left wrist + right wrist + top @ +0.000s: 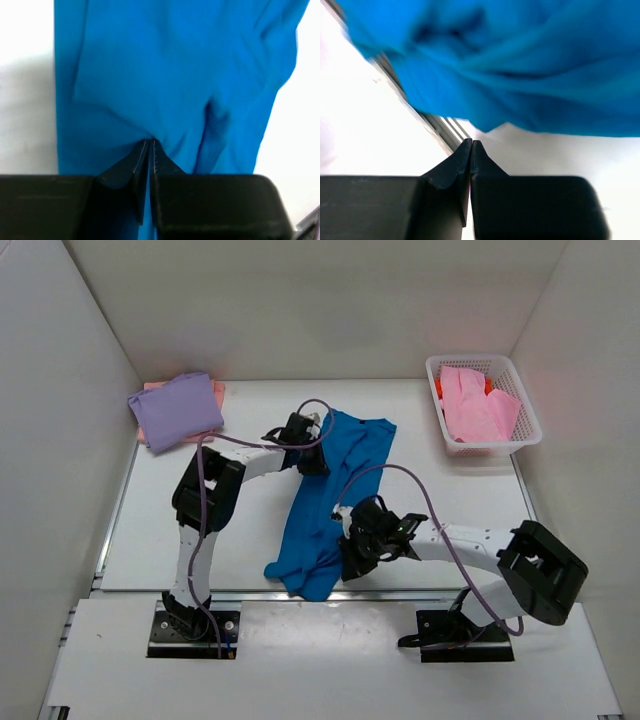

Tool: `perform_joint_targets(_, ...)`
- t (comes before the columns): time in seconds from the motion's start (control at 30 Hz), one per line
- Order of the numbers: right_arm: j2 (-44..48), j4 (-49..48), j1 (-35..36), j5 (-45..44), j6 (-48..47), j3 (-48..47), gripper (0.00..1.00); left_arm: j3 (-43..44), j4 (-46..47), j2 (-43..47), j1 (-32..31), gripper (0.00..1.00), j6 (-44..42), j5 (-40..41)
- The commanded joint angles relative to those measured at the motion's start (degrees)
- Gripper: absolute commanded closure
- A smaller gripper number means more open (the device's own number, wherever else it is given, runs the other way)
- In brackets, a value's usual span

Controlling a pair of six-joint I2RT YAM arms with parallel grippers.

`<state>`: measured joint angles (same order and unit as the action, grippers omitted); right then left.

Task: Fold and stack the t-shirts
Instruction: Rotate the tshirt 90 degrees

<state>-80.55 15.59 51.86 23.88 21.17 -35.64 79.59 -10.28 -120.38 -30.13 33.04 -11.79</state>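
A bright blue t-shirt (335,480) lies rumpled in a long strip down the middle of the table. My left gripper (315,460) is at its upper left edge. In the left wrist view the gripper (151,141) is shut on a fold of the blue t-shirt (170,75), and the cloth puckers at the tips. My right gripper (350,562) hovers by the shirt's lower end. It (471,142) is shut with nothing in it, and the blue t-shirt (520,65) lies just ahead of the tips. A folded lavender t-shirt (175,410) rests on a salmon one (216,390) at the back left.
A white mesh basket (525,435) at the back right holds a light pink t-shirt (475,405) over an orange one (439,392). White walls enclose the table on three sides. The table's front edge rail (437,122) runs just beside the right gripper.
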Motion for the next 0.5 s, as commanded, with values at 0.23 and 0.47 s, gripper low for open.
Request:
perform_joint_targets(0.23, -1.17, -6.45, -0.71, -0.24, -1.31, -8.57, 1.00, 37.26, -19.24, -21.01, 4.02, 0.83, 2.47, 5.11)
perform_joint_targets(0.47, -10.65, -11.20, -0.26, -0.93, -1.30, -12.08, 1.00, 46.18, -22.76, -26.49, 7.01, 0.83, 4.31, 6.00)
